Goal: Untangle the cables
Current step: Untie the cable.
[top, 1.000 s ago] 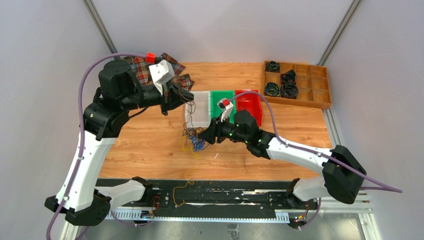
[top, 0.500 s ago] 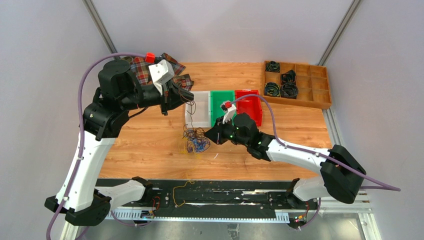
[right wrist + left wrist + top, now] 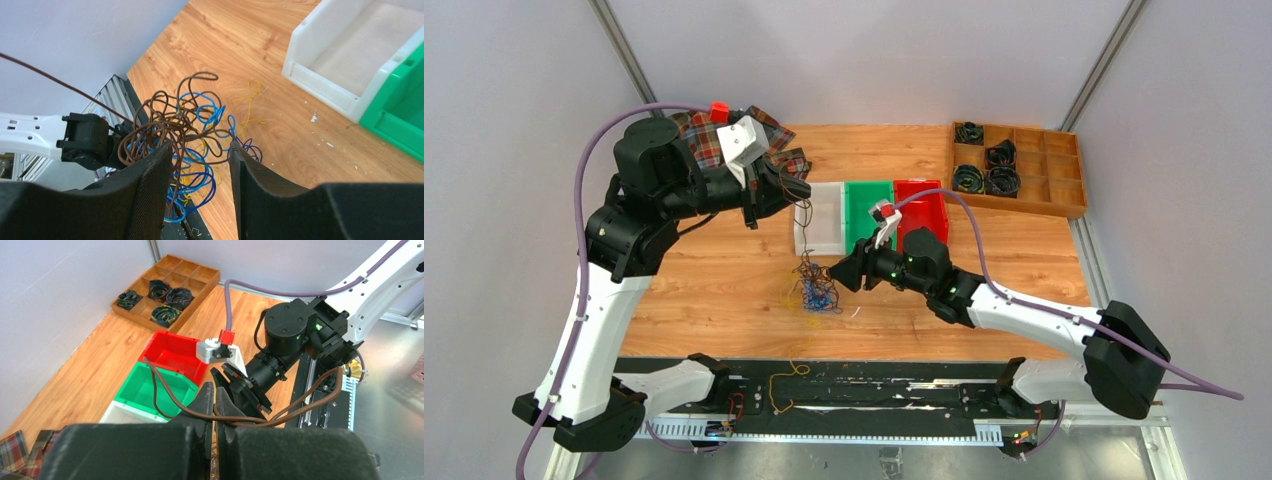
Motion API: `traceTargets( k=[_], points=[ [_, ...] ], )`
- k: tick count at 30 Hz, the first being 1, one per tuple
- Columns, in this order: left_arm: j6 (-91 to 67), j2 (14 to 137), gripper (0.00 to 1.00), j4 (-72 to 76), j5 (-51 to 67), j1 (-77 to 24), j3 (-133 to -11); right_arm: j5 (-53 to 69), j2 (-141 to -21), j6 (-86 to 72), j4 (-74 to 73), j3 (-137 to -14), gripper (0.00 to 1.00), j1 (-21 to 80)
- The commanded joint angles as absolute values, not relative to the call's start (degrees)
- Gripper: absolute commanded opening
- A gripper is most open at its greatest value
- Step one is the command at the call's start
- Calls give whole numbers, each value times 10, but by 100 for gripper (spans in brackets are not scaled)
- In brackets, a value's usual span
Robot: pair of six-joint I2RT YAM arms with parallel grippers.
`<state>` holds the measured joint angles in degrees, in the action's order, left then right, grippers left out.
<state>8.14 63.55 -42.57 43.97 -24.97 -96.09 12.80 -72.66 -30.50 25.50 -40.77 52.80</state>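
- Top view: left gripper (image 3: 799, 192) parked high by the white bin (image 3: 824, 248), dangling a brown strand (image 3: 805, 230) straight down into the cables (image 3: 816, 288), a small brown, blue and yellow clump hanging above the table (image 3: 724, 290) just in front of the bins.
- Same view: right gripper (image 3: 832, 273) lower down, nosed up against the clump's right side. Can't tell the jaw gap from up here.
- Left wrist view: left gripper (image 3: 215, 395) pinched tight shut on that brown strand (image 3: 165, 392), with slack looping off to both sides. Right gripper (image 3: 232, 387) just beyond, then the green bin (image 3: 150, 385) and red bin (image 3: 175, 352), and a wooden tray (image 3: 165, 290) of thick coiled cords way off at the back.
- Right wrist view: right gripper (image 3: 200, 147) spread partway, clamping nothing, with brown and blue loops of the cables (image 3: 185, 125) sitting loose in the gap between the pads (image 3: 150, 195). Also one brown line running taut up and off to the left.
- Reads like mid-pull: one strand lifted, clump waiting for an anchor.
- To do it well: close the right side on blue or yellow loops only, never on the taut brown line, or risk cinching the knot tighter.
- Pin the clump where it hangs, then raise the left slowly and straight up. Back off if the whole clump starts lifting higher instead of paying out strand.
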Motion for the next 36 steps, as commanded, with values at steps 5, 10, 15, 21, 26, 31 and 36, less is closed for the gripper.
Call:
traceTargets(
  k=[5, 10, 15, 21, 26, 31, 36],
  points=[
    [76, 636, 1, -413, 451, -255, -983, 214, -762, -310, 296, -438, 46, 543],
    [75, 636, 1, -413, 453, -256, -983, 213, -765, -317, 307, -442, 46, 548],
    [73, 636, 1, -412, 455, -257, -980, 213, -786, -322, 311, -463, 44, 558],
    [73, 637, 1, -412, 457, -259, -982, 197, -817, -334, 317, -475, 28, 564],
    [72, 635, 1, -412, 457, -259, -984, 145, -824, -323, 297, -486, 1, 578],
    [79, 631, 1, -412, 450, -260, -999, 64, -795, -318, 279, -450, 1, 578],
    [104, 626, 1, -412, 431, -260, -1023, -40, -749, -323, 261, -383, 1, 558]
  ],
)
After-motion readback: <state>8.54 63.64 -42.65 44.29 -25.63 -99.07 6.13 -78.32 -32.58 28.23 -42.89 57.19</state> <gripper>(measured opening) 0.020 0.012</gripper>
